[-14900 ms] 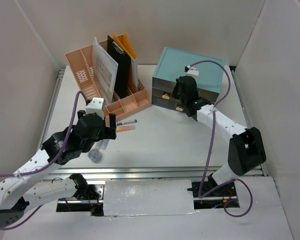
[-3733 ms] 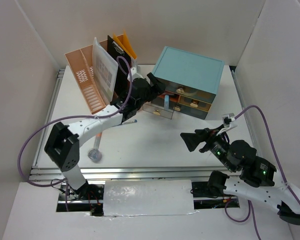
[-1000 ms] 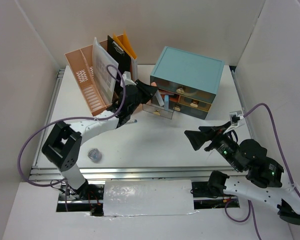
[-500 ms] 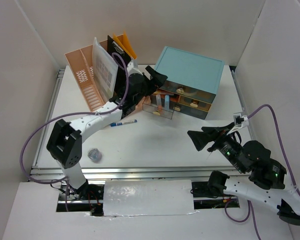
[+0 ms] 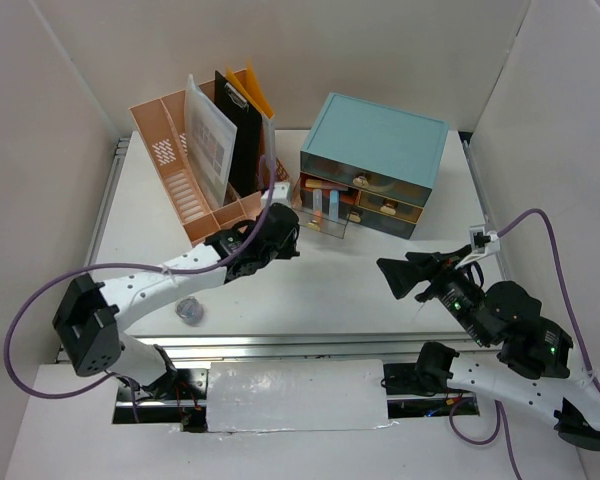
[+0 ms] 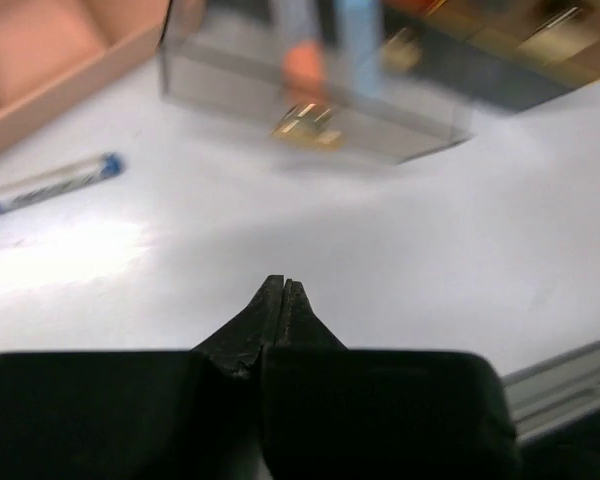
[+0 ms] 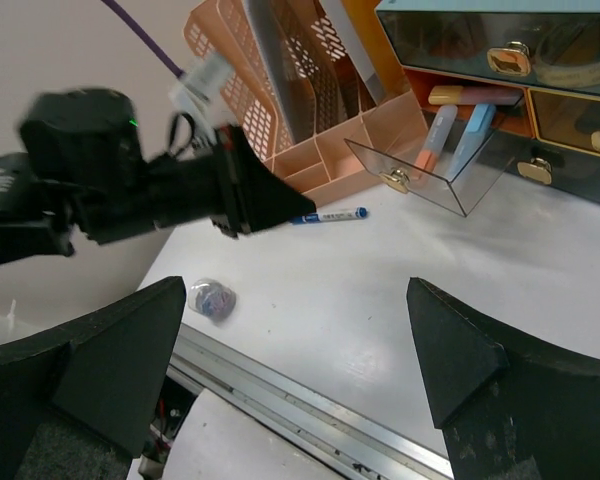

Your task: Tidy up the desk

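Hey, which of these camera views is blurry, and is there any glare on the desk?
Left wrist view: the open clear drawer and the pen are smeared by blur, and a bright glare patch sits on the desk next to the pen. Right wrist view: sharp except for the blurred left gripper. Top view: crisp, evenly lit.

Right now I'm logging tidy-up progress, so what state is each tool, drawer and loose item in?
left tool, shut, empty.
right tool, open, empty.
clear drawer, pulled out, pens inside.
blue pen, lying loose on the desk.
small clear packet, loose on the desk.
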